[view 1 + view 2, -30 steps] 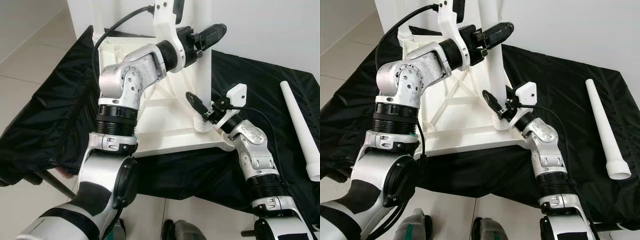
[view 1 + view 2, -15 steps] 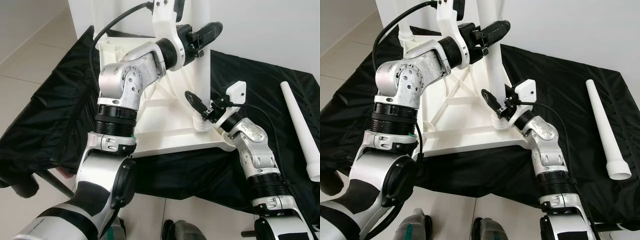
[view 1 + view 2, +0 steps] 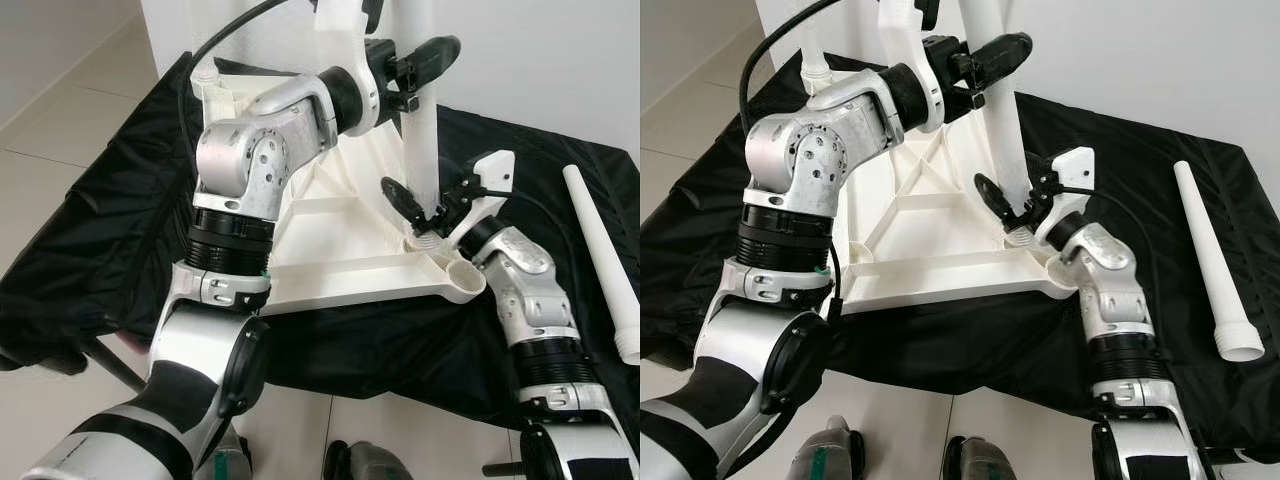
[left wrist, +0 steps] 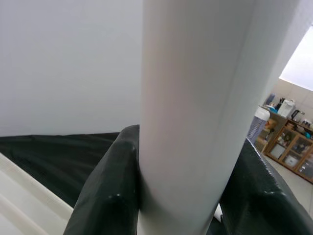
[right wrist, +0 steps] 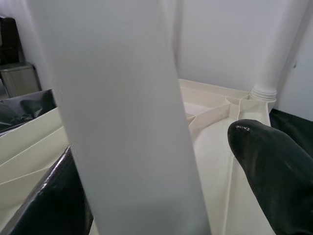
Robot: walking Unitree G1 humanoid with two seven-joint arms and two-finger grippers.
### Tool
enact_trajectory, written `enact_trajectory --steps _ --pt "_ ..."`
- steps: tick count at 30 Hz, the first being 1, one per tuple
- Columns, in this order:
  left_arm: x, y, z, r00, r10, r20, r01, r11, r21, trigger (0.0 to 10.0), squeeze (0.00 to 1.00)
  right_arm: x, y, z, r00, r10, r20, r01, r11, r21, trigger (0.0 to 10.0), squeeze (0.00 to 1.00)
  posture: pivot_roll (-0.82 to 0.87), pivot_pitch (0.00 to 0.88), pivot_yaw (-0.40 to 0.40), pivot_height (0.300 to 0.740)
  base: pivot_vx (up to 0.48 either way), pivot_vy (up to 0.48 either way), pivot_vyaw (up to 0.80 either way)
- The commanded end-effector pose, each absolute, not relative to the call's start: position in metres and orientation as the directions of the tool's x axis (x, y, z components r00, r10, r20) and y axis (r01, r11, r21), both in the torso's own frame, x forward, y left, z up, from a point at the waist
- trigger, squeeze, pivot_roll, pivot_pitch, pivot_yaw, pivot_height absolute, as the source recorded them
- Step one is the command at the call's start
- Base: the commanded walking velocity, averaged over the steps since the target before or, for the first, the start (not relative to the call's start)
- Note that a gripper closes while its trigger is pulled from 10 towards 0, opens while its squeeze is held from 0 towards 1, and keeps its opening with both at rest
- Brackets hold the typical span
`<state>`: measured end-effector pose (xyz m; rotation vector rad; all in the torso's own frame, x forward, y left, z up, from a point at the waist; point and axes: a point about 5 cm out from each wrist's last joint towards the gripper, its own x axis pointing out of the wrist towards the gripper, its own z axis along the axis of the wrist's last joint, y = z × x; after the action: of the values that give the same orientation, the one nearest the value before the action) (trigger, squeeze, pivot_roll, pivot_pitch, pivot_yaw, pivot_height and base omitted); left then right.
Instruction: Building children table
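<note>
Seating: a white table leg [image 3: 1002, 110] into a corner socket of the overturned tabletop [image 3: 930, 235].
Step in hand: judged to be fitting a leg; the leg stands nearly upright with its threaded foot beside the still-empty socket, not yet in it.
Left gripper [image 3: 992, 55]: clamped high on the leg's shaft; the left wrist view shows a black finger [image 4: 110, 196] pressed to each side of the white tube.
Right gripper [image 3: 418, 205]: low on the same leg, near the socket; one finger lies against the shaft, the other [image 5: 274, 166] stands apart from it, so whether the grip is closed cannot be told.
Table leg: between the two grippers, below the left, rising past the right.
Tabletop: white ribbed plastic, underside up, directly under the right gripper, resting on a black cloth [image 3: 1120, 150].
Empty socket [image 3: 465, 281]: at the tabletop corner just beside the right gripper's wrist.
Fitted leg [image 5: 271, 73]: another leg stands in a far corner socket, beyond the right gripper.
Spare leg [image 3: 1210, 262]: lying on the cloth, well apart from the right gripper, on its outer side.
Next move calls for: probably bringing the leg over to the socket, kept upright by the upper grip.
Risk: a tilted leg may bind at the socket.
</note>
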<state>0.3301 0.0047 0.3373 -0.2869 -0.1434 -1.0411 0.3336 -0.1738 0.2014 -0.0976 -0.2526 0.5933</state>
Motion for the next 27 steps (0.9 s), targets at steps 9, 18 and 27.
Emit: enact_trajectory --steps 9,18,27 --pt "0.328 -0.001 0.348 0.54 -0.802 0.255 0.838 0.54 -0.077 10.0 0.0 0.34 -0.173 0.215 0.838 0.488 0.244 -0.443 0.87 -0.219 10.0 0.0 0.03 0.012 -0.1 0.74 0.0 0.0 0.0" --pt "0.334 0.002 0.355 0.682 -0.677 0.278 0.694 0.719 0.048 10.0 0.0 0.347 -0.151 0.218 0.884 0.38 0.273 -0.296 0.906 -0.302 10.0 0.0 0.03 0.026 -0.102 0.74 0.0 0.0 0.0" --pt "0.336 0.003 0.36 0.74 -0.603 0.299 0.602 0.791 0.107 10.0 0.0 0.356 -0.142 0.218 0.939 0.17 0.299 -0.077 0.951 -0.299 10.0 0.0 0.04 0.035 -0.105 0.74 0.0 0.0 0.0"
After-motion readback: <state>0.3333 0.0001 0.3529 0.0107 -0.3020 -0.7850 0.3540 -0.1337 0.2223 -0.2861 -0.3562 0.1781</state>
